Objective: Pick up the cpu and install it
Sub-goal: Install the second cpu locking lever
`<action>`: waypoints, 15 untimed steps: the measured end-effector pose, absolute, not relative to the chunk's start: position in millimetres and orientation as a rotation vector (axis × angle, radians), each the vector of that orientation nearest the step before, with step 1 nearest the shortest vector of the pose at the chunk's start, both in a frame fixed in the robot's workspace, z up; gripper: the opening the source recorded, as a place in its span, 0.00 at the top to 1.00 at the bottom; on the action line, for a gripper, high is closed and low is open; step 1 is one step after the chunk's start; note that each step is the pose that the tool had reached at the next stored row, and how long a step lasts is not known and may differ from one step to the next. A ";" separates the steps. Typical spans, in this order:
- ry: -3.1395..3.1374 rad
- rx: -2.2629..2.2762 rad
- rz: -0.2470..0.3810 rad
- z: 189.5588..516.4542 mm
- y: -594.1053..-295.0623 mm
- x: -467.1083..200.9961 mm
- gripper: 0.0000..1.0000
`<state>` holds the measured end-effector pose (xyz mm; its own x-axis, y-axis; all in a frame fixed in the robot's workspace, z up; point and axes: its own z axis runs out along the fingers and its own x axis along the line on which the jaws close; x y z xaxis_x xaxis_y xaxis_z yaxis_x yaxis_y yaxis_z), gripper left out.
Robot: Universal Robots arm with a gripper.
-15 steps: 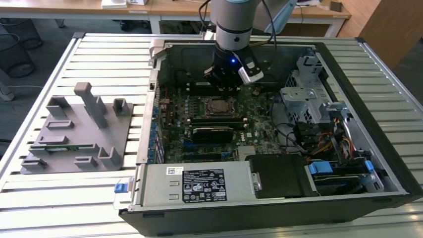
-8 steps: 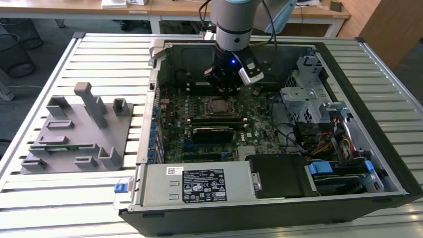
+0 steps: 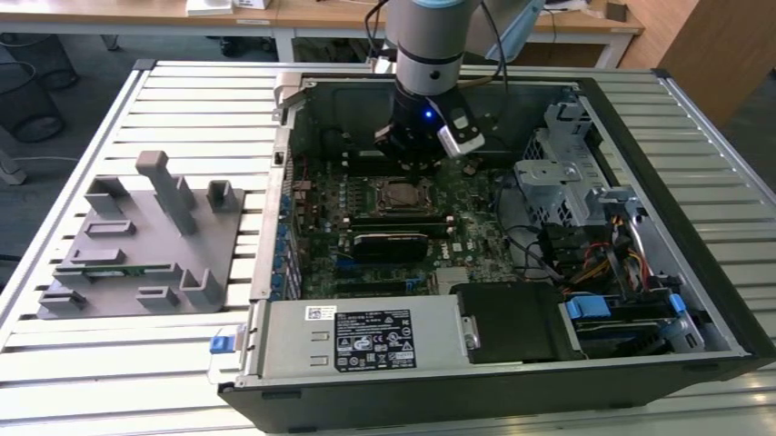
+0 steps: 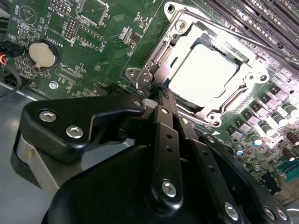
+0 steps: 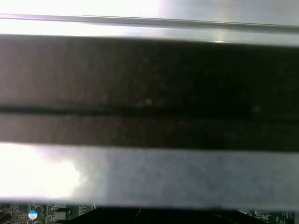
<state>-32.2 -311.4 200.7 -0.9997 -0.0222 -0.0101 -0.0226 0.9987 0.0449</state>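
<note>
So the cpu (image 4: 208,74) sits seated in the socket (image 4: 198,70) on the motherboard (image 3: 388,227) inside the open computer case (image 3: 679,163). Gripper (image 4: 161,93) hovers just beside it, jaws pinched together, holding nothing.

The gripper (image 4: 161,91) body hides the socket's (image 4: 205,74) near corner in the second wrist view; its fingertips cannot be made out.

Slatted metal table (image 3: 182,82); wooden desks (image 3: 303,14) behind, perhaps an office.
</note>
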 end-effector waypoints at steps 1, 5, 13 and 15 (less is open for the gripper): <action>3.131 -0.035 0.071 200.6 -311.6 -32.2 0.89; 3.131 -0.035 0.071 200.7 -313.1 -32.1 0.89; 3.131 -0.035 0.071 200.7 -316.3 -32.1 0.89; 3.131 -0.035 0.071 200.7 -317.3 -32.0 0.89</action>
<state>-32.0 -317.3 200.7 -0.9997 -0.0222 -0.0101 -0.0226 0.9987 0.0450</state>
